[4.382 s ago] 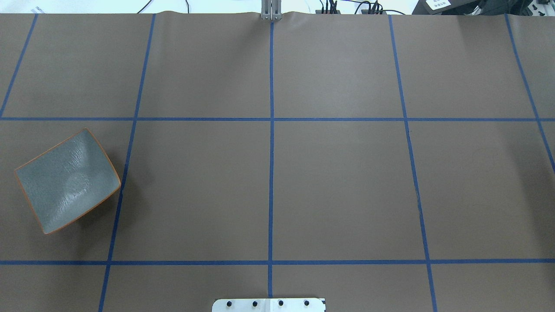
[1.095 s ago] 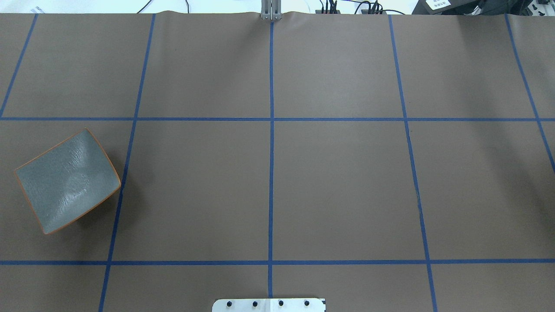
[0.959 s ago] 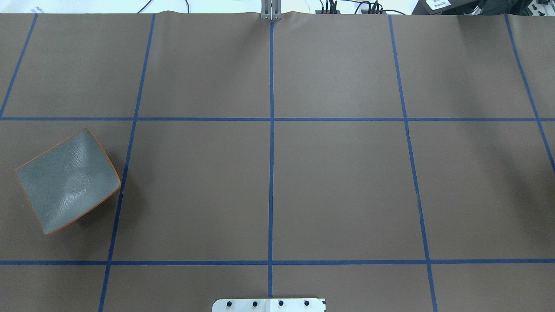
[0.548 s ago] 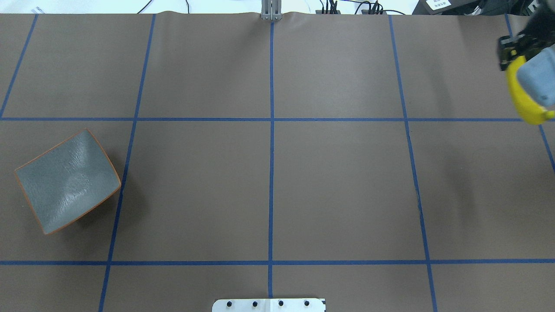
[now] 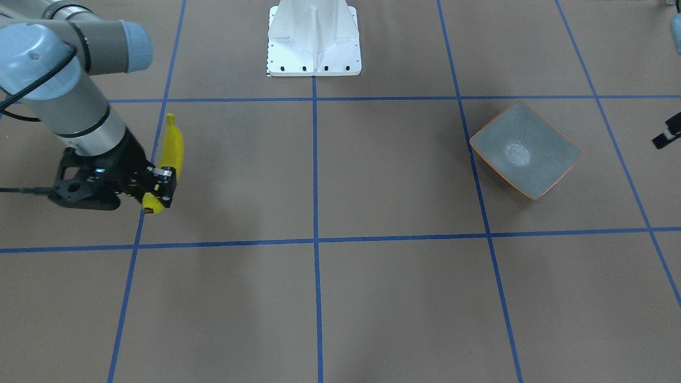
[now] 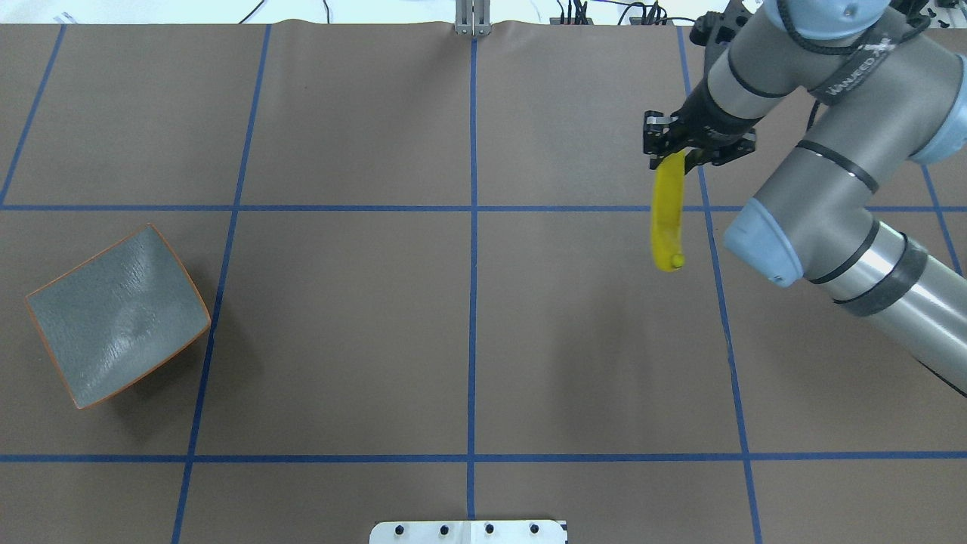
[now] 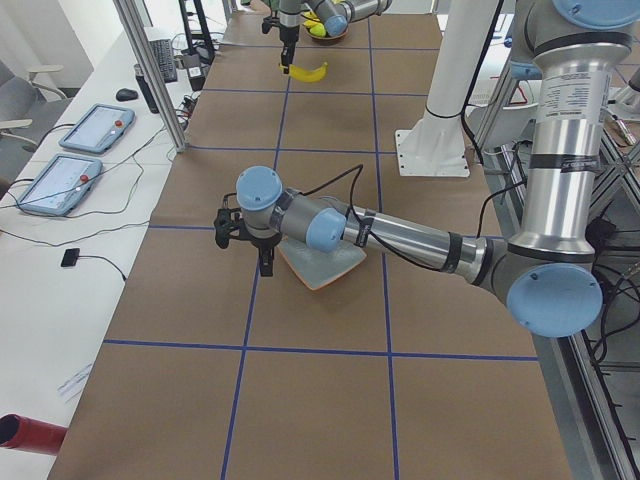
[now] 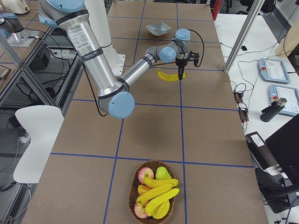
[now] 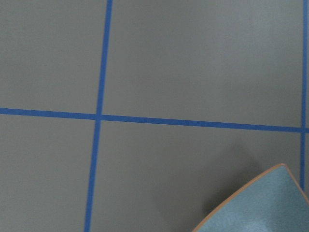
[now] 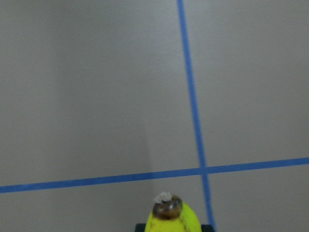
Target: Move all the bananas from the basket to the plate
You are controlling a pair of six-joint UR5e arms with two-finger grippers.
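My right gripper [image 6: 675, 149] is shut on one end of a yellow banana [image 6: 668, 221], which hangs above the table's right half. The same banana [image 8: 169, 75] shows level in the exterior right view, and its dark tip [image 10: 167, 207] fills the bottom of the right wrist view. The grey-green plate [image 6: 117, 317] with its orange rim lies bare at the table's left side. The basket [image 8: 135, 198] holds more bananas [image 8: 158, 192] at the table's right end. My left gripper [image 7: 262, 262] hovers beside the plate [image 7: 325, 268]; I cannot tell whether it is open or shut.
Apples and a green pear [image 8: 162, 173] share the basket. The white robot base [image 5: 314, 37] stands at the table's middle edge. Blue tape lines cross the brown table cover. Tablets [image 7: 95, 128] and cables lie beyond the far edge.
My right arm has come in from the right with the banana and carried it leftward over the table. The plate has not moved.
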